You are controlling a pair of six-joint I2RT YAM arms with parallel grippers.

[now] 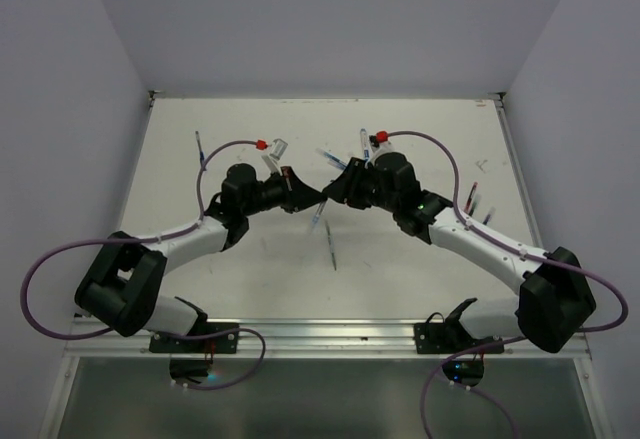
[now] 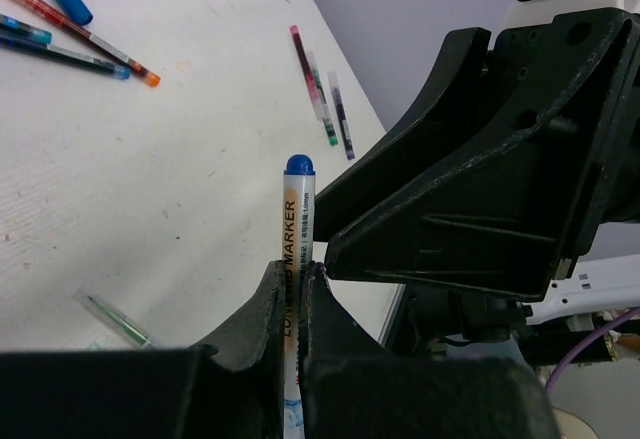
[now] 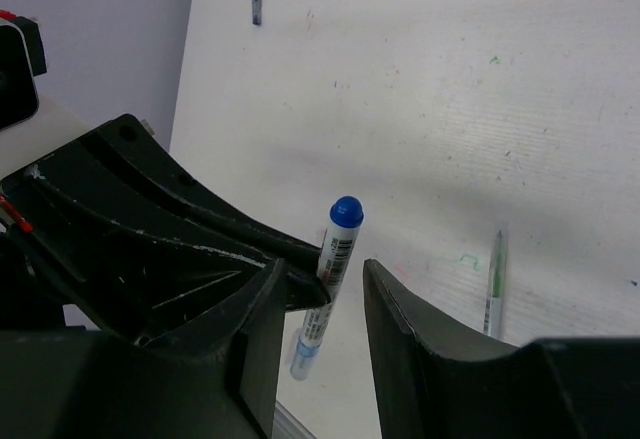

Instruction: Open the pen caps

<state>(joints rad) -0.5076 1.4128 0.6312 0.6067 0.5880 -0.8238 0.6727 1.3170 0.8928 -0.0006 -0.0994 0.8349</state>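
Over the white bench (image 1: 380,279), the blue cap (image 3: 345,211) tops a marker (image 2: 297,209) held clear of the surface, I judge so both arms can pull along its length. My left pincer (image 2: 297,269) is pressed tight on the barrel. My right pincer (image 3: 322,269) stands partly spread around the barrel below the cap, not yet clamping.

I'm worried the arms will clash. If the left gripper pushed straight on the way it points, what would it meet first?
Most likely the right gripper: its finger sits just ahead of the left gripper, beside the marker that the left one clamps. Depth is hard to judge.
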